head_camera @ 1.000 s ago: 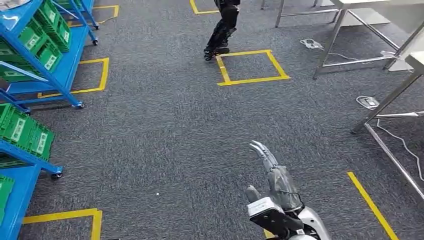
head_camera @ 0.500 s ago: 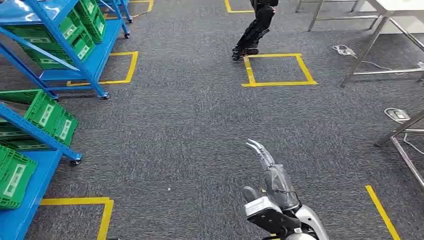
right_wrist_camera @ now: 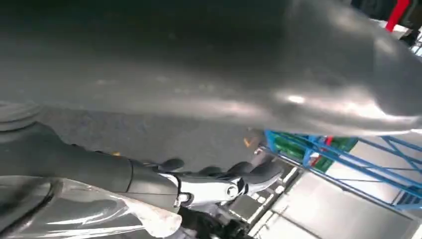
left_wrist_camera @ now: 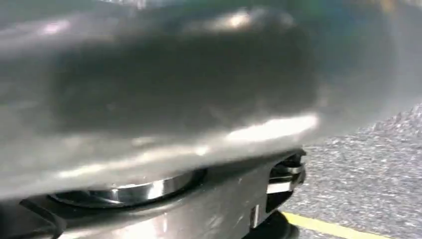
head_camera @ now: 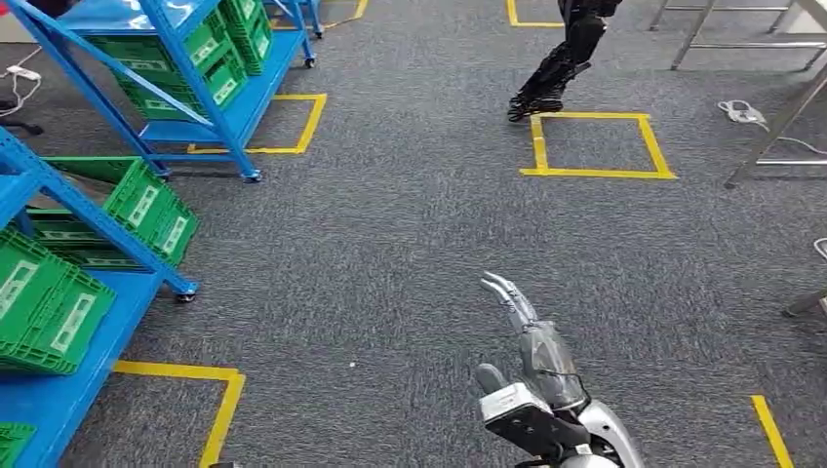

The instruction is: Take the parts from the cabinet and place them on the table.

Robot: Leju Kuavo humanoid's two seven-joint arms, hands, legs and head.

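Racks [head_camera: 185, 88] left — bins [head_camera: 151, 210] on their shelves; taped square [head_camera: 597, 144] ahead.

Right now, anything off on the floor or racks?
Mostly tidy. Loose cables and a power strip lie on the carpet by the steel table legs, a possible trip risk. The green bins sit tilted on the blue rack, which looks deliberate. The right hand holds nothing.

Right robot hand [head_camera: 531, 346]: shiny silver fingers [head_camera: 509, 295], clear plastic wrap over middle, thin black cable across it. Black and white block at wrist, silver arm behind.
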